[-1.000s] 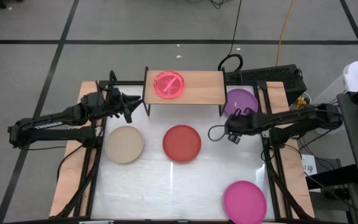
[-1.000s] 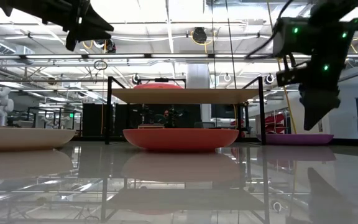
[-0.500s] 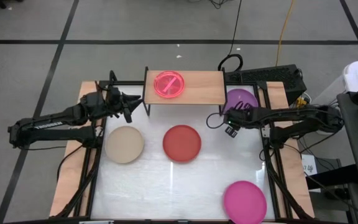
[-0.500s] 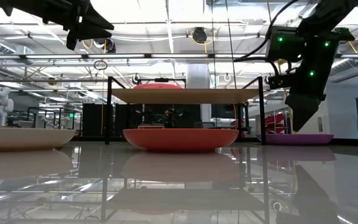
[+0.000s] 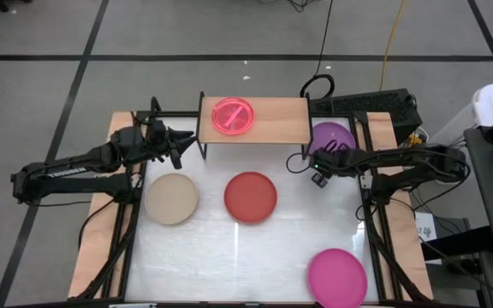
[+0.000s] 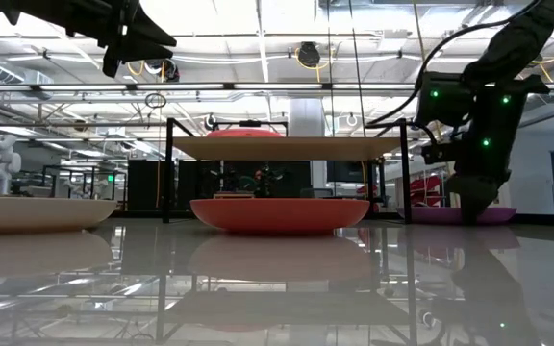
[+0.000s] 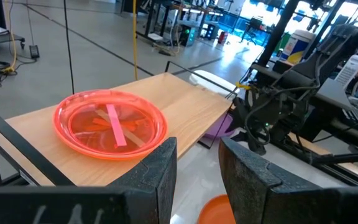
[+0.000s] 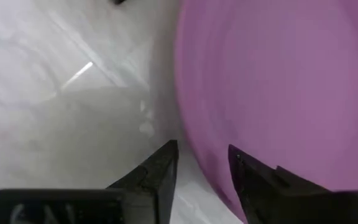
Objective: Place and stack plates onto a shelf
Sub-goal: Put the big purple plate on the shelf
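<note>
The purple plate (image 5: 335, 135) lies flat on the table to the right of the shelf (image 5: 281, 121). My right gripper (image 5: 320, 165) is down at its near-left rim, open. In the right wrist view (image 8: 202, 154) one finger is over the plate (image 8: 278, 81) and one over the white table. A small pink plate (image 5: 233, 115) sits on the shelf board. Beige (image 5: 171, 198), red (image 5: 250, 196) and magenta (image 5: 336, 276) plates lie on the table. My left gripper (image 5: 178, 147) hovers open, left of the shelf, above board height (image 7: 197, 148). My right gripper comes from above, pointing down, with its open fingers on either side of the purple plate's near-left rim (image 8: 188, 140). Whether a finger touches the rim, I cannot tell. The plate lies flat on the table.
The shelf's black legs (image 6: 168, 171) stand close to the purple plate and to my left gripper. Wooden side strips (image 5: 101, 248) border the white tabletop. The board's right half is bare beside the pink plate (image 7: 110, 124). A cable loop (image 5: 316, 85) lies behind the shelf.
My right gripper has moved toward the table's far edge and down, from above the table to the purple plate's rim at table height. My left arm has kept still. No plate has moved.
</note>
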Available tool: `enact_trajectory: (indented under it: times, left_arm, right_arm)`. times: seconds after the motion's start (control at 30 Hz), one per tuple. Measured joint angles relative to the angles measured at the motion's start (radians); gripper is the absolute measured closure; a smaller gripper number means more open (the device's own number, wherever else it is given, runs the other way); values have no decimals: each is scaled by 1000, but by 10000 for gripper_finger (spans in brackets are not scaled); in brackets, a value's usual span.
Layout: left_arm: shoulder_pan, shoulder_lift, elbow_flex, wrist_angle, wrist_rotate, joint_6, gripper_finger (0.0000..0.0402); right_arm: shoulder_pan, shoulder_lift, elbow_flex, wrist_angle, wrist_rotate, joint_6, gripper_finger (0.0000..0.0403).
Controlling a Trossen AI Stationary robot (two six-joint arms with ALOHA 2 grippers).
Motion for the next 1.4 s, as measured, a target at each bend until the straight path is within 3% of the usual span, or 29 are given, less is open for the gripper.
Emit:
enact_trajectory:
  times: [0.13, 0.3, 0.6, 0.77, 0.87, 1.0, 1.17, 1.4]
  left_arm:
    - [0, 0, 0, 0, 0, 0, 277]
    - [0, 0, 0, -3, 0, 0, 277]
    - [-1, 0, 0, -13, 0, -1, 277]
    - [-1, 0, 0, -12, -1, -1, 277]
    - [-1, 0, 0, -12, -1, -1, 277]
    - [-1, 0, 0, -11, -1, 9, 277]
    - [-1, 0, 0, -12, -2, 94, 277]
    - [0, 0, 0, -12, -4, -5, 277]
  right_arm:
    - [0, 12, -1, 15, -17, -34, 307]
    - [1, 8, -1, 20, -18, -65, 388]
    - [67, -120, 52, -88, -63, 8, 399]
    - [107, -238, 131, -201, 28, 84, 402]
    - [119, -304, 171, -221, 128, 106, 402]
    - [125, -354, 221, -223, 186, 80, 402]
    - [132, -348, 332, -196, 209, 12, 402]
    - [191, -214, 544, -36, 203, -251, 402]
